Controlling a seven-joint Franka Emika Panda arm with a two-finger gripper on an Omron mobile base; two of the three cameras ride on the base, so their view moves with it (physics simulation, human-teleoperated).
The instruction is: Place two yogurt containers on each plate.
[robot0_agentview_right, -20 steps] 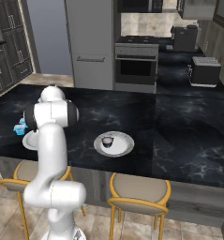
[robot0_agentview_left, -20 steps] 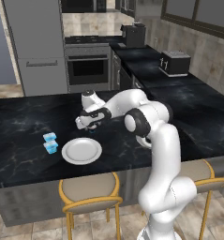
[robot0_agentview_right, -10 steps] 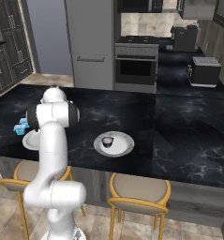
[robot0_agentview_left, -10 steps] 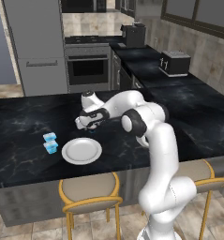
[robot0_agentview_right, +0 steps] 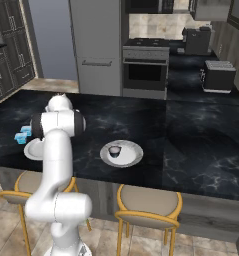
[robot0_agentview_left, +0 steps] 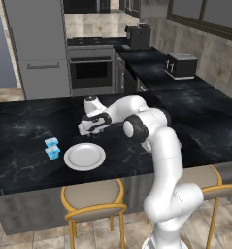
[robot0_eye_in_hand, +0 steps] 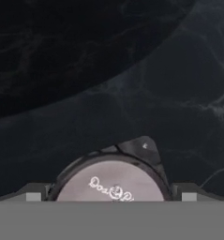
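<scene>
In the hand view a dark round yogurt container (robot0_eye_in_hand: 111,183) with a pale printed lid sits on the black counter, right between my fingertips (robot0_eye_in_hand: 34,195). My gripper (robot0_eye_in_hand: 111,196) is open and straddles it. From the left base view the gripper (robot0_agentview_left: 91,133) hangs low over the counter just behind an empty white plate (robot0_agentview_left: 84,156). Two light blue yogurt containers (robot0_agentview_left: 52,148) stand left of that plate. A second plate (robot0_agentview_right: 133,156) holds one dark yogurt container (robot0_agentview_right: 114,150). The arm partly hides the first plate (robot0_agentview_right: 32,149) in the right base view.
The black marble island (robot0_agentview_left: 195,126) has yellow-framed stools (robot0_agentview_left: 93,202) along its near edge. An oven (robot0_agentview_left: 91,72), a toaster (robot0_agentview_left: 180,65) and a coffee machine (robot0_agentview_left: 138,37) stand on the far counters, well away from the arm.
The elbow has swung slightly left. The hand stays at about the same spot over the counter, with its jaws still wide.
</scene>
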